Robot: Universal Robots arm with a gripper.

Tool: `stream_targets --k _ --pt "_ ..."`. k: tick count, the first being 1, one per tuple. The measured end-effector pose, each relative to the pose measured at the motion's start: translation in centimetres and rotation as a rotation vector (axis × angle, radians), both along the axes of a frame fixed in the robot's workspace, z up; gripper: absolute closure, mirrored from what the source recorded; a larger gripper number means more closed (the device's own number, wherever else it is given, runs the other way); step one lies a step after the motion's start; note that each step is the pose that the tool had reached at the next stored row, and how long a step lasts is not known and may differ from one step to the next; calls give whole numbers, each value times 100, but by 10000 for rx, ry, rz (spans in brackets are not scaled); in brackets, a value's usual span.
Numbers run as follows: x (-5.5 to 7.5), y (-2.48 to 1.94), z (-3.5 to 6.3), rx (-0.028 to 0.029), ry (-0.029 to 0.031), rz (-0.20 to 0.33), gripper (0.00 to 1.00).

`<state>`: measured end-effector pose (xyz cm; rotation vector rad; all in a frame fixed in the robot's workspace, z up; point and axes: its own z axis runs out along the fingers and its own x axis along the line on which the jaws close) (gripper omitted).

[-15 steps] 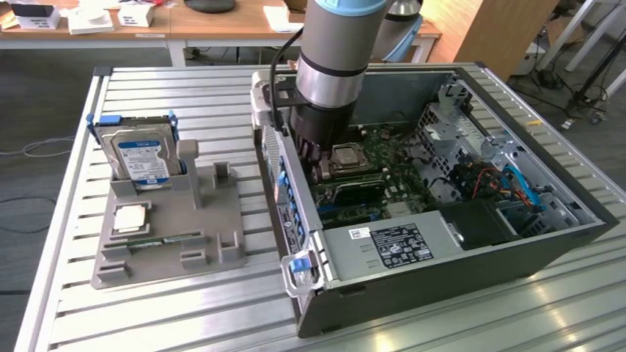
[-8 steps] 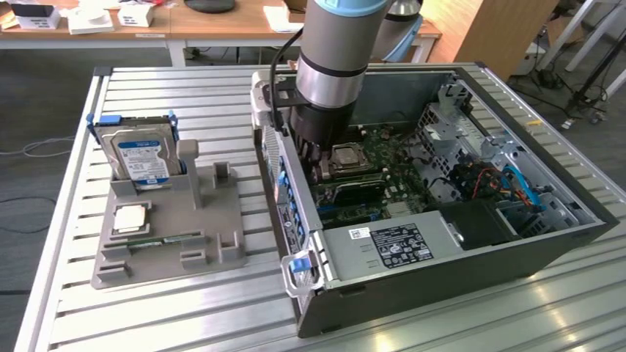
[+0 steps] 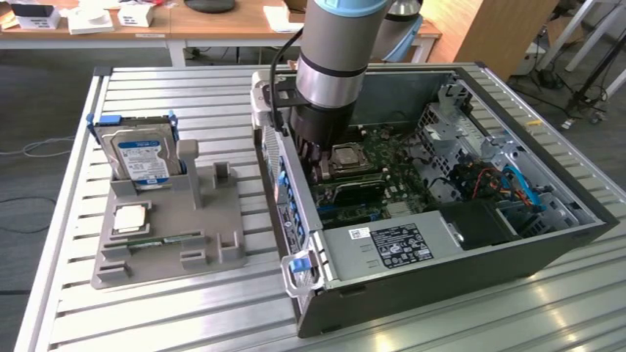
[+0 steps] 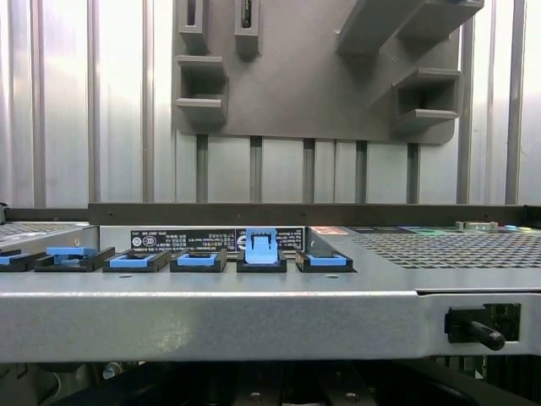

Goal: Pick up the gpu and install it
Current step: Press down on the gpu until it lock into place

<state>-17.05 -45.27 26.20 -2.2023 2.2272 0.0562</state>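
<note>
The gpu (image 3: 350, 192) is a dark card with a black cooler. It lies low inside the open computer case (image 3: 547, 249), on the green motherboard just below the processor socket (image 3: 347, 158). My gripper (image 3: 311, 170) reaches down into the case along the rear wall, over the card's end, and is shut. The case wall hides whether it touches or holds the card. In the wrist view I look across the case's rear edge (image 4: 254, 313) and a row of blue slot clips (image 4: 260, 249).
A grey parts holder (image 3: 166, 220) sits on the slatted table at the exterior view's left, carrying a silver hard drive (image 3: 140, 155), a processor chip (image 3: 130, 218) and a memory stick (image 3: 161, 240). The holder (image 4: 313, 76) also lies beyond the case.
</note>
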Motion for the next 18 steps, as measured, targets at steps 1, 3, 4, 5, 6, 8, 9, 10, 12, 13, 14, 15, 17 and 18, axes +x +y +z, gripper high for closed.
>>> stream_targets --k 1,3,4,5,6,8,9,10,12,13,14,15,17,18 --pt "0 0 1 2 -1 -1 89" --pt "1 1 6 8 -5 -3 89" --pt "3 1 10 11 -9 -2 89" --pt "4 1 15 12 -12 0 89" --pt "5 1 26 6 -4 0 89" --pt "5 0 43 3 0 -1 89" --pt "6 0 49 2 1 0 89" --pt "6 0 49 3 0 0 89" --pt "6 0 49 2 1 -1 89" --pt "6 0 50 1 2 -1 89" --pt "6 0 50 -1 3 -1 89" --pt "6 0 46 0 3 0 89" --pt "6 0 32 1 2 0 89" --pt "6 0 23 2 2 0 89"
